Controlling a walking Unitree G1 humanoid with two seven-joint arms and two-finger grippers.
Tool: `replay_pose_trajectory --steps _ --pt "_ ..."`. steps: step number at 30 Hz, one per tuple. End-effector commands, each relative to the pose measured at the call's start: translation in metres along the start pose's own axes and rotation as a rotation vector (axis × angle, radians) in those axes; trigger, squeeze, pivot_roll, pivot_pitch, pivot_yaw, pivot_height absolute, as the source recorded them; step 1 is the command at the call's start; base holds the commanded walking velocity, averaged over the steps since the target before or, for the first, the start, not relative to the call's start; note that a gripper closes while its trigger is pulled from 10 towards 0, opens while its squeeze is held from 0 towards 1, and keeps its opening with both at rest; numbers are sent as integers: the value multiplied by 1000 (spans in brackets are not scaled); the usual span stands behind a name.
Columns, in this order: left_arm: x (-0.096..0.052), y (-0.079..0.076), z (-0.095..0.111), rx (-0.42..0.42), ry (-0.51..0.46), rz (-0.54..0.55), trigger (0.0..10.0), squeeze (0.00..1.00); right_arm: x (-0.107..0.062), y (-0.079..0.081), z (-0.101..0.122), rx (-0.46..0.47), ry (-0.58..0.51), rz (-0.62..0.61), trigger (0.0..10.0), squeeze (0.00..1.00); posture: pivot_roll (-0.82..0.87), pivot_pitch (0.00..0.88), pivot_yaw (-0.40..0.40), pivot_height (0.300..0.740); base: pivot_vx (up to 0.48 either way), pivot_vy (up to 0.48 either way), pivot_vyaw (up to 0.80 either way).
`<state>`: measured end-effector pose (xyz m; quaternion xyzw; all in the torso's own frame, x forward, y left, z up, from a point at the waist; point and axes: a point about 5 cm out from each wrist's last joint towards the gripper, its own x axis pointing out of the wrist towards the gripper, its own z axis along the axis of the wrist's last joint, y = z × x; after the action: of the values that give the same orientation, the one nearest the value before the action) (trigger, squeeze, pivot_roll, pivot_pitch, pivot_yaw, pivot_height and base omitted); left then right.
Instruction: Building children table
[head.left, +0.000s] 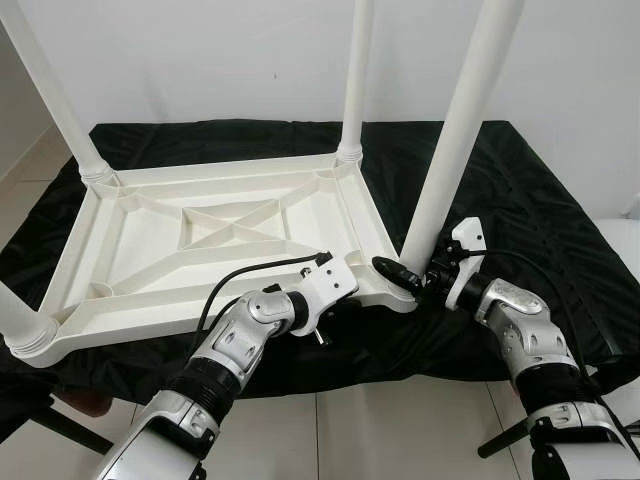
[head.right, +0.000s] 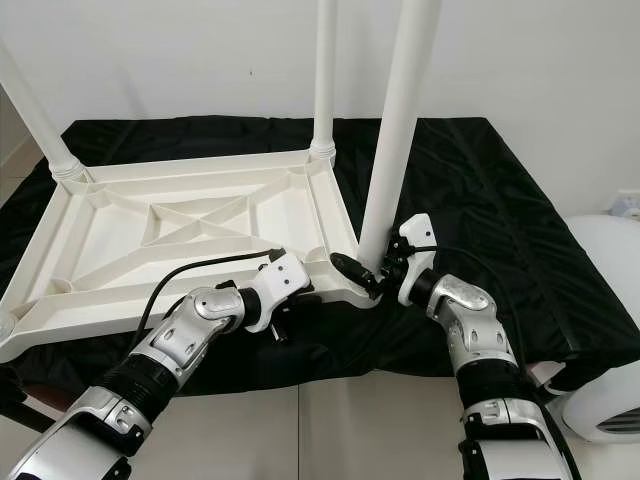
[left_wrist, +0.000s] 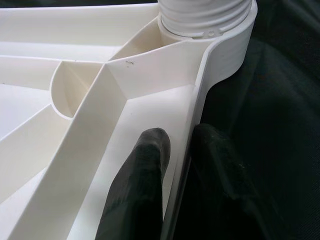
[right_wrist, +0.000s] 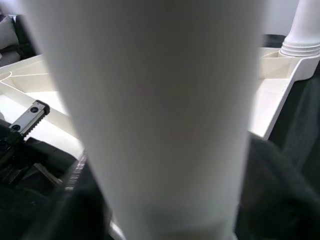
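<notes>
Left wrist view: the left gripper was seen with its two black fingers closed narrowly on the thin side rim of the tabletop, one finger inside the rim, the other outside against the black cloth. A threaded leg socket was noted just beyond the fingertips, at the corner.

In the right wrist view, the right gripper's fingers were seen spread to either side of a white table leg, dark finger shapes flanking its lower end; the leg was gripped near its base. The exact contact was blurred.

From the head views, the white plastic tabletop was recorded lying upside down, ribbed underside up, on a black cloth spread over a low surface. The leg held by the right gripper was standing at the near right corner, slightly tilted; whether it was fully seated could not be told. The left gripper was placed on the near edge, just beside that same corner. A second leg was standing upright in the far right corner, and a third was leaning at the far left corner. A fourth leg end was noted at the near left corner. A white wall was behind, tiled floor in front.
</notes>
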<state>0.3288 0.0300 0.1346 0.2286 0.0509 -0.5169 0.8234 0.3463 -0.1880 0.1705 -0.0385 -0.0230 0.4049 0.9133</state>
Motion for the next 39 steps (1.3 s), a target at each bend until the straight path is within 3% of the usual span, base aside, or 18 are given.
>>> replay_pose_trajectory --steps 1,2,3,4,17,18,25,34,39 --pt "2 -8 -4 6 13 -69 10000 0 -1 -1 -1 0 -1 6 4000 0 -108 48 38 740 0 0 0" --pt "2 -8 -4 6 14 -69 10000 0 -1 -2 -1 -1 7 13 1137 0 -108 50 39 740 0 0 0" --pt "2 -8 -4 6 15 -69 10000 0 -2 -3 -2 -2 14 27 1137 0 -108 53 39 740 0 0 0" --pt "1 -8 -5 5 15 -68 10000 0 -3 -2 -2 1 13 33 0 0 -109 57 41 740 0 0 0" --pt "1 -6 -4 3 14 -65 10000 0 3 8 -1 39 -60 -8 0 0 -111 71 42 740 0 0 0" --pt "1 -5 -4 2 15 -62 10000 0 8 13 0 38 -100 -82 0 0 -112 75 43 740 0 0 0" --pt "1 -6 -5 1 18 -64 10000 0 18 19 4 56 -173 -219 0 0 -112 78 44 740 0 0 0" --pt "0 -5 -5 3 20 -61 10000 0 35 37 5 66 -192 -429 0 0 -107 77 45 740 0 0 0" --pt "0 -6 -5 3 21 -63 10000 0 45 46 -3 77 -146 -612 0 0 -108 78 47 740 0 0 0"
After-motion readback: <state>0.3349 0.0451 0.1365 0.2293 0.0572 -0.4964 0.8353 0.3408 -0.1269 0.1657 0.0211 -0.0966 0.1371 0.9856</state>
